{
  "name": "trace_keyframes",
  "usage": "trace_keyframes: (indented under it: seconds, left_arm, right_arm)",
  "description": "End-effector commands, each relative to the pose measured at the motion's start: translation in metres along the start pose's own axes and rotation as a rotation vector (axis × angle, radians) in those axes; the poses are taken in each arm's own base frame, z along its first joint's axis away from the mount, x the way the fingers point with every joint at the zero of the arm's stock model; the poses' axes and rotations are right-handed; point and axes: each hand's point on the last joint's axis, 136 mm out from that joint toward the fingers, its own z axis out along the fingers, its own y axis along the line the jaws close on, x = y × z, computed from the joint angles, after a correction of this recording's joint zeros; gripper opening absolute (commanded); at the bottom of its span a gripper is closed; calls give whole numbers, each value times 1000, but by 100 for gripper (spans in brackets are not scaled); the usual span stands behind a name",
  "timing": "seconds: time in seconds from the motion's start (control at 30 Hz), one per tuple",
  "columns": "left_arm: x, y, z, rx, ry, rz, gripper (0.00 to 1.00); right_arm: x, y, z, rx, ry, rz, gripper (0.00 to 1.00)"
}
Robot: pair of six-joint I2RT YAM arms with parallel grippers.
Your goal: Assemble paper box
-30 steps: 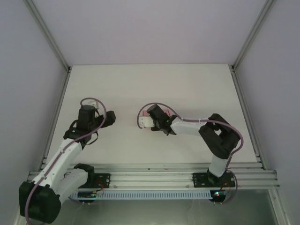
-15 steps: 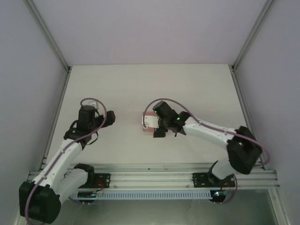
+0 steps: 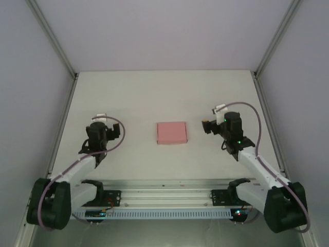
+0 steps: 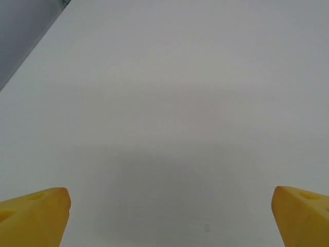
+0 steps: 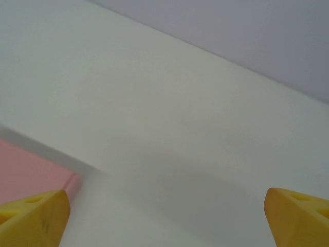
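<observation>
**item: paper box** (image 3: pixel 171 133), pink thin card, closed up as a shallow rectangle with a plain face upward
- place: centre of the top view, flat on the white bench (image 3: pixel 154 92), square to its edges, nothing touching it
- one corner of the paper box (image 5: pixel 31 172) shows at the lower left of the right wrist view; it throws a narrow shadow on the bench, which suggests a raised box, not a flat sheet

**item: left pincer** (image 3: pixel 101 119)
- place: middle left of the top view, well apart from the box
- state: spread wide, holding nothing; in its own wrist view the yellow fingertips (image 4: pixel 36 213) sit at the two lower corners with bare bench between them

**item: right pincer** (image 3: pixel 214 117)
- place: right of centre in the top view, near the box's right-hand edge but apart from it
- state: spread wide, empty (image 5: pixel 165 198), looking across the bench just past the box's corner

**judgement**
- no flap or tab stands loose from above, so the box reads as assembled
- whether the tabs are fully tucked cannot be told
- the pincers probably stand off on either side so the thin card rests undisturbed and in plain sight
- the task looks at or near its end
</observation>
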Motion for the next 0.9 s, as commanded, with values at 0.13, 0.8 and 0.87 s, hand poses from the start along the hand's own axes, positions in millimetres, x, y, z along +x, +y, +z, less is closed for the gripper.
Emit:
trace_keyframes:
  seconds: [0.13, 0.8, 0.87]
  left_arm:
    - [-36, 14, 26, 16, -209, -35, 100]
    - [-24, 10, 67, 130, -154, 3, 100]
    - [-23, 10, 67, 132, -155, 4, 100]
  right_arm:
    - [14, -32, 25, 70, -192, 144, 99]
    - [43, -63, 74, 120, -111, 261, 99]
    - [43, -63, 74, 118, -109, 262, 98]
